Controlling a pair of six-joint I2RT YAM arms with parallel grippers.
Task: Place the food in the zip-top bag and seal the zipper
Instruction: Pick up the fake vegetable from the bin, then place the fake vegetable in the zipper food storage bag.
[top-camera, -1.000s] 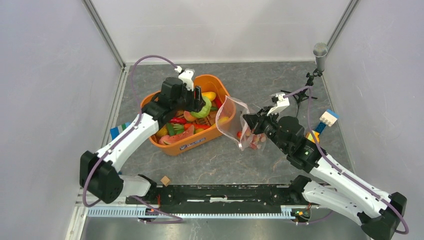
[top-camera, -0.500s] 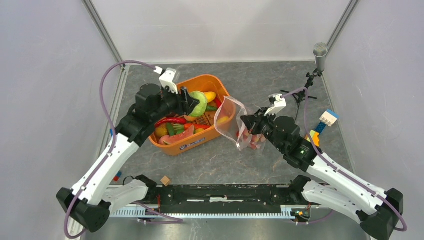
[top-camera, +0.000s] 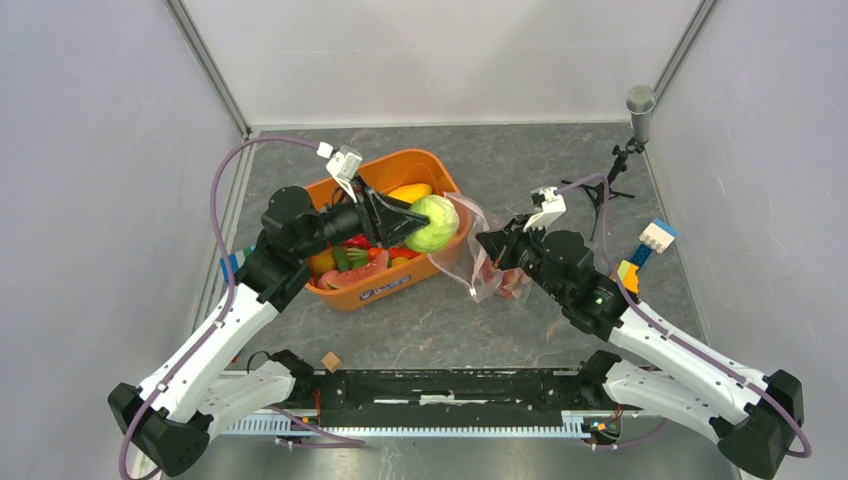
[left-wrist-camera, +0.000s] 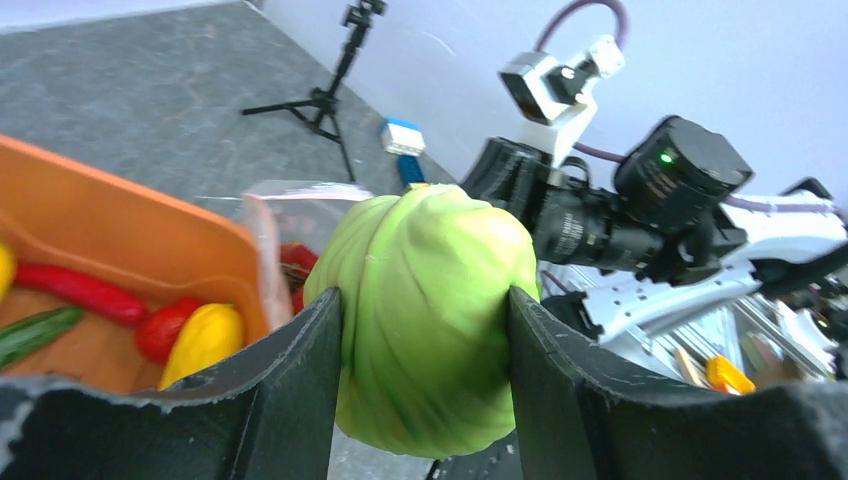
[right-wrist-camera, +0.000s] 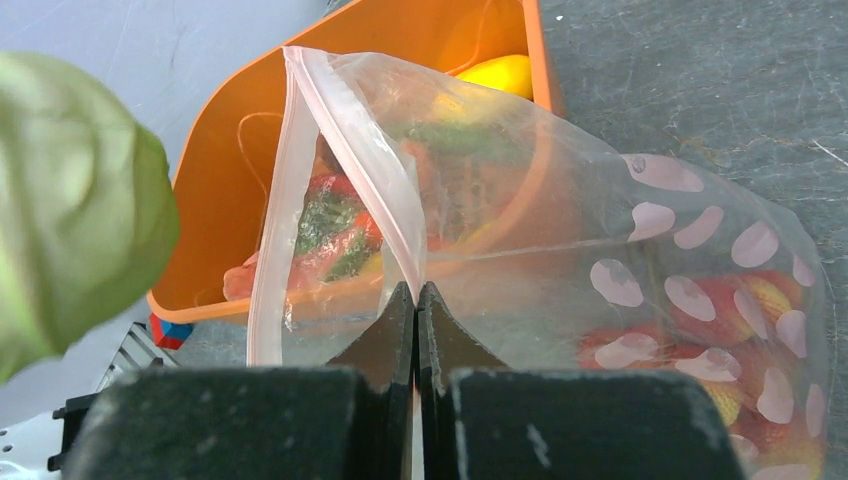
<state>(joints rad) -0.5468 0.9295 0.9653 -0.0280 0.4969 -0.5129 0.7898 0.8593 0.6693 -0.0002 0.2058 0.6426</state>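
Bright even light, soft faint shadows, green cabbage (right-wrist-camera: 80, 200) blurred in right wrist view

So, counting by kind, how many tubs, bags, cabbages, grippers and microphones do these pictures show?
orange tub: 1
zip-top bag: 1
green cabbage: 1
grippers: 2, the left gripper and the right gripper
microphone: 1
Total: 6

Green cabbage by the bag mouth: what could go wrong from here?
1. The green cabbage looks wide against the floppy mouth of the zip-top bag, pinched on one edge only by the right end effector; it may snag the rim.
2. A push could pull that edge free.
3. The round cabbage could slip from the left end effector.
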